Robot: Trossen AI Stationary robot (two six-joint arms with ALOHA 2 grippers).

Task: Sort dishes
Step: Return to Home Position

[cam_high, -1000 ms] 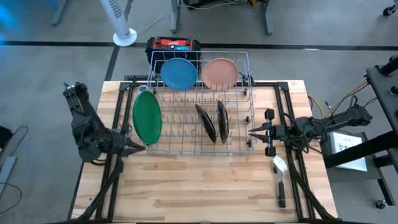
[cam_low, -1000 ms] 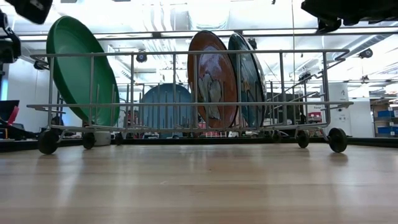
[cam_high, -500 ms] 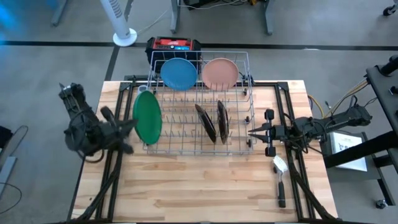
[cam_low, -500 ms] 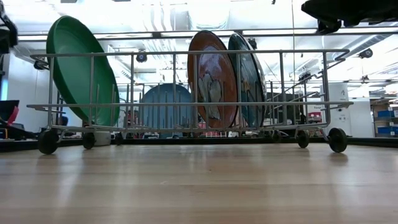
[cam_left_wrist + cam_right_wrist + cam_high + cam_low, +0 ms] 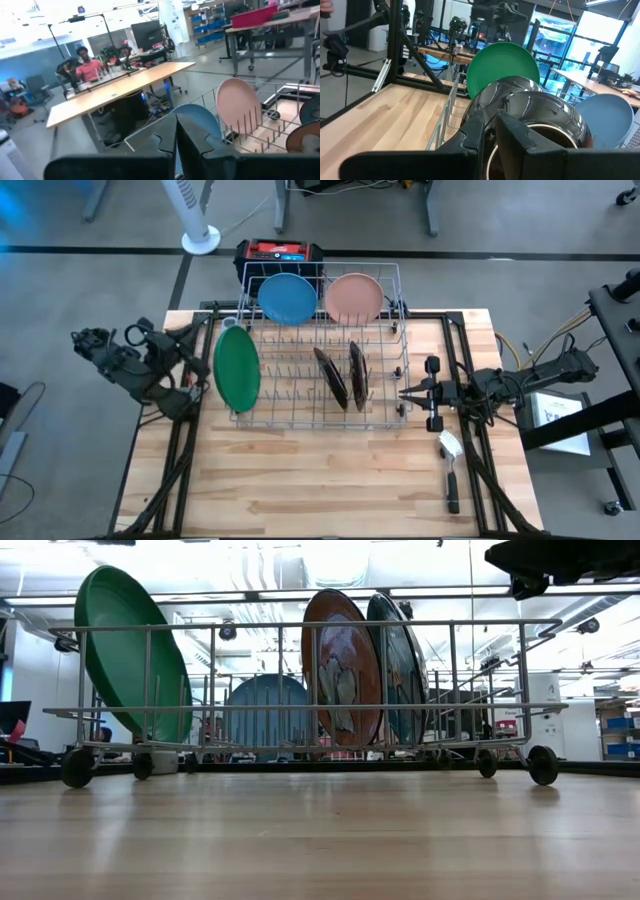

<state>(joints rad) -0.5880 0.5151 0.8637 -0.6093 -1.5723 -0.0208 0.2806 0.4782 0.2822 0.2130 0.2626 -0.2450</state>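
Five plates stand on edge in the grey wire rack [image 5: 320, 420]. The green plate [image 5: 237, 368] is at its left end, and two dark plates, one orange-brown and one blue, are near its right end. The light blue plate [image 5: 288, 297] and the pale pink plate [image 5: 353, 297] are at its far side. My left gripper [image 5: 190, 338] is shut and empty, raised left of the green plate; its wrist view shows the fingers [image 5: 176, 145] together. My right gripper [image 5: 405, 392] is shut and empty, level, just outside the rack's right end.
A black-handled, white-headed brush [image 5: 450, 470] lies on the table near the right edge, close to my right arm. A red and black box [image 5: 278, 252] stands behind the rack. Bare wood lies between the rack and the table's near edge [image 5: 320, 480].
My left gripper has risen from beside the rack's near left corner and gone toward the table's far left. It has turned to point toward the far right and has left the low view. The plates and my right arm have kept still.
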